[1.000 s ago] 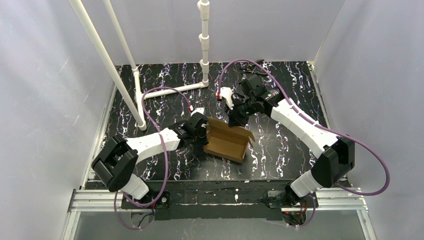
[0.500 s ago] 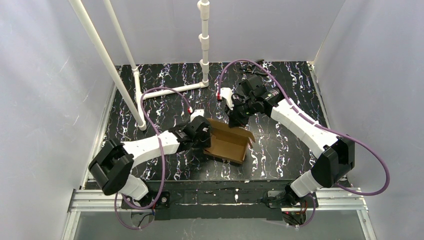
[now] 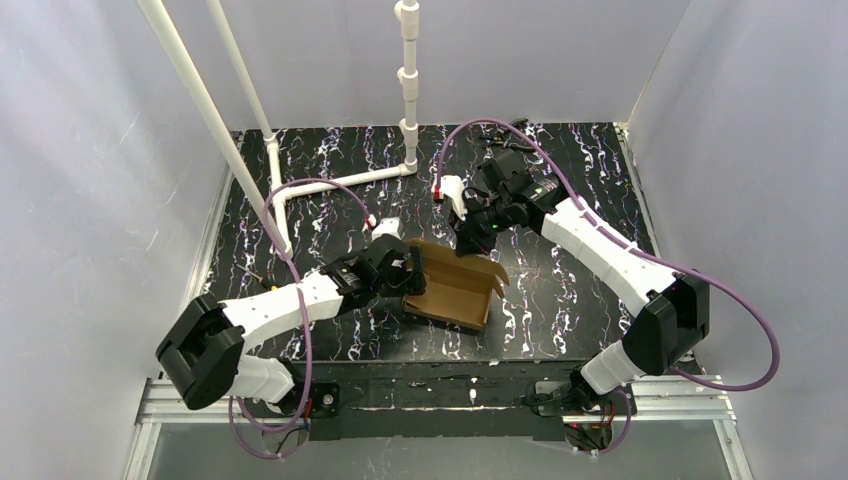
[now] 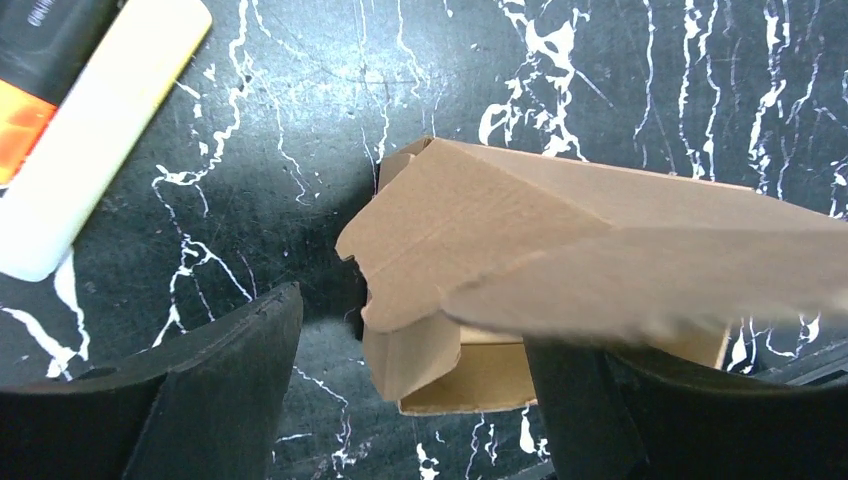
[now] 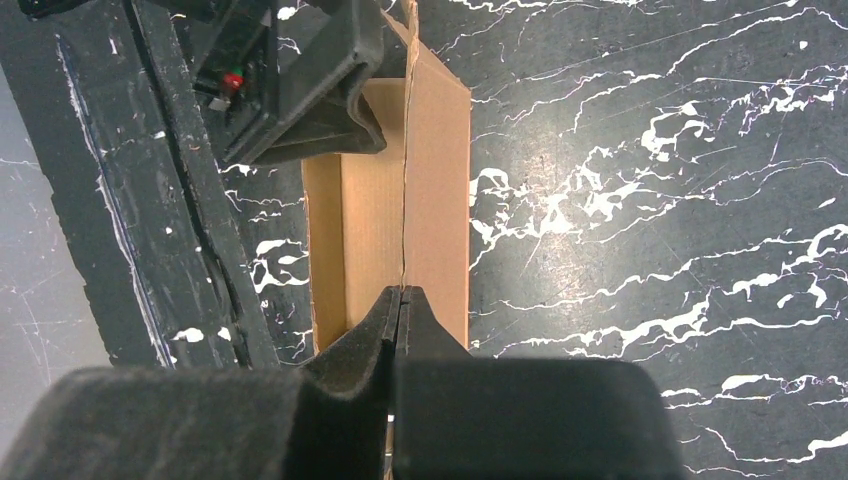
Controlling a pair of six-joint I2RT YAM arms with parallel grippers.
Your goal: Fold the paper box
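The paper box (image 3: 455,290) is a half-formed tray of brown cardboard in the middle of the table, with its walls partly raised. My left gripper (image 3: 408,280) is at its left end. In the left wrist view the box's corner (image 4: 480,220) lies between the spread fingers (image 4: 230,380) of the left gripper (image 4: 415,330), and a flap covers the right finger. The pads do not press on the card. My right gripper (image 5: 400,295) is shut on the thin upright far wall of the box (image 5: 375,200), seen edge-on. From above, the right gripper (image 3: 466,243) sits at the box's far edge.
A white pipe frame (image 3: 410,80) stands at the back, its foot (image 3: 340,182) lying on the black marbled table. A pale yellow stick (image 4: 90,140) and a black-and-orange marker (image 4: 30,90) lie beyond the box's left end. Grey walls enclose three sides.
My left gripper has opened from nearly shut and let go of the box's left end; its arm swung slightly nearer. The right gripper keeps its hold and has not moved.
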